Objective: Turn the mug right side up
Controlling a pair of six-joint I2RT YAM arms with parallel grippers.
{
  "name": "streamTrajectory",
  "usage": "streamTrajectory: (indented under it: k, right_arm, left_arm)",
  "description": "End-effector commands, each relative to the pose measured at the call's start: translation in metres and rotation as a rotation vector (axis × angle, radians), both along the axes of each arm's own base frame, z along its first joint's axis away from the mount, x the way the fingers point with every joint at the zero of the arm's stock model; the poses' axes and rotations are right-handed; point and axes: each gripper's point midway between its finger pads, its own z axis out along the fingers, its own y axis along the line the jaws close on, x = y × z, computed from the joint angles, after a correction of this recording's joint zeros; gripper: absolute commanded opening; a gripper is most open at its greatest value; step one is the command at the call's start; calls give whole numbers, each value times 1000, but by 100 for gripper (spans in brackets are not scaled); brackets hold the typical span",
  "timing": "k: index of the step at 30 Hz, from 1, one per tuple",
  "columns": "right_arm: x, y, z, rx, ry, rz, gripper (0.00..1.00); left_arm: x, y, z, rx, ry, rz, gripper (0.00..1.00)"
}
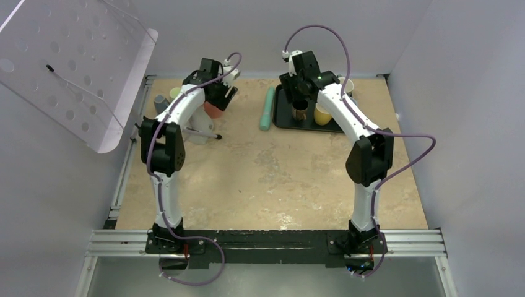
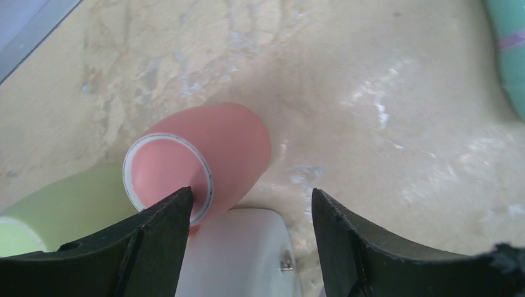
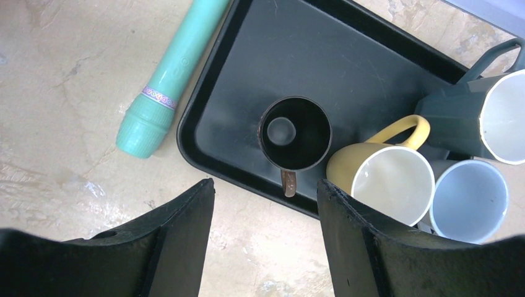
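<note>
The pink mug (image 2: 210, 148) (image 1: 213, 110) stands upside down at the table's back left, its white-ringed base toward the left wrist camera. My left gripper (image 2: 251, 195) (image 1: 223, 93) hangs over it with the jaws apart. Its left fingertip (image 2: 176, 207) is at the edge of the base ring, while the right fingertip is away from the mug. A white object (image 2: 238, 253) lies below the gap between the jaws. My right gripper (image 3: 266, 185) (image 1: 300, 99) is open above the front edge of the black tray (image 3: 347, 62), holding nothing.
On the tray stand a dark mug (image 3: 294, 133), a yellow mug (image 3: 384, 179), a pale blue mug (image 3: 470, 201) and a dark green mug (image 3: 489, 111), all upright. A teal cylinder (image 3: 167, 80) lies left of the tray. A green cup (image 2: 62, 210) sits beside the pink mug.
</note>
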Motion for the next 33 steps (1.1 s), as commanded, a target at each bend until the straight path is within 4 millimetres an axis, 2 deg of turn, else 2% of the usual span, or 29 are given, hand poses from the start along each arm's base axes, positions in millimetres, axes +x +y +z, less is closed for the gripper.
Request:
streamTrajectory:
  k: [1, 5, 8, 11, 13, 16, 19, 24, 26, 30, 33]
  right_arm:
    - [0, -1, 26, 9, -67, 5, 65]
    - [-1, -5, 26, -6, -70, 0, 65]
    - [-2, -6, 27, -9, -72, 1, 65]
    - [-4, -6, 29, -7, -75, 3, 65]
    - [-5, -7, 30, -10, -78, 5, 65]
    - [-8, -9, 28, -18, -74, 7, 65]
    - [-13, -11, 26, -26, -67, 11, 65]
    - [-21, -16, 20, -38, -58, 14, 65]
    - [-23, -17, 21, -39, -61, 18, 65]
    - [-27, -19, 21, -43, -61, 22, 65]
    - [-30, -20, 18, -47, -56, 26, 65]
  left_arm:
    - [-49, -44, -19, -127, 150, -209, 72]
    - [-76, -67, -8, -158, 159, -383, 72]
    - [-92, -78, 4, -202, 150, -447, 73]
    - [-91, -83, 29, -240, 86, -456, 79]
    - [-86, -86, 55, -262, 29, -453, 86]
    - [-71, -79, 86, -247, -24, -421, 88]
    - [-56, -58, 84, -168, -28, -422, 84]
    - [-19, -6, 50, 55, 6, -362, 65]
    - [-17, 1, 34, 90, 52, -373, 61]
    - [-8, 12, 19, 151, 28, -366, 60]
    - [-15, 14, 3, 177, 71, -404, 60]
